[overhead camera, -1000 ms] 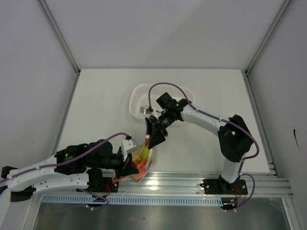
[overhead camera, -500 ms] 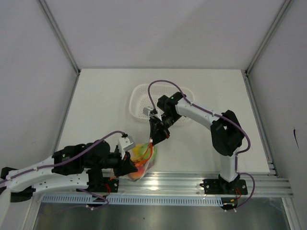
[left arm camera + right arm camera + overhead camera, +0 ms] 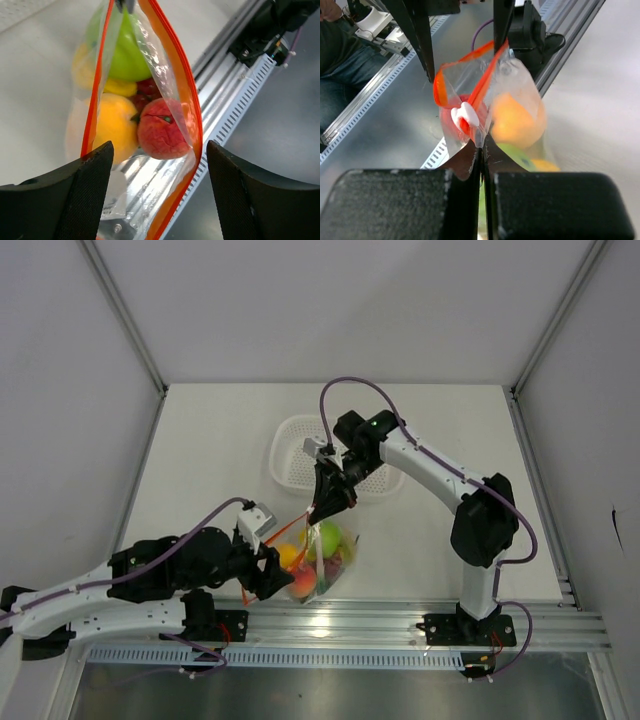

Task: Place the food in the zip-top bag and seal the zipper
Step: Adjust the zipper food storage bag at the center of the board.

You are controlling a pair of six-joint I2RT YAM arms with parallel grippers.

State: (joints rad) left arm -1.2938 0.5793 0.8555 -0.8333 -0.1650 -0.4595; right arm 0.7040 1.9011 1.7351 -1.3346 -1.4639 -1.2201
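Note:
The zip-top bag point(image 3: 325, 558) hangs near the table's front edge, holding the food: a green apple point(image 3: 125, 55), an orange point(image 3: 112, 127), a peach point(image 3: 162, 130) and a lemon point(image 3: 120, 87). My right gripper point(image 3: 325, 512) point(image 3: 482, 150) is shut on the bag's top corner, just below the white slider point(image 3: 465, 114) on the zipper point(image 3: 485, 85). My left gripper point(image 3: 275, 575) point(image 3: 159, 150) is open. Its fingers point(image 3: 85, 195) stand on either side of the bag's other end, apart from the plastic. The zipper point(image 3: 192, 100) strips gape, so the mouth is unsealed.
A white perforated basket point(image 3: 295, 440) sits behind the right gripper at mid-table. An aluminium rail point(image 3: 400, 615) runs along the near edge just under the bag, with the arm bases point(image 3: 460, 625) bolted to it.
My left gripper has opened and let go of the bag. My right gripper has shut on the bag's top corner and pulled it up, so the bag hangs from it.

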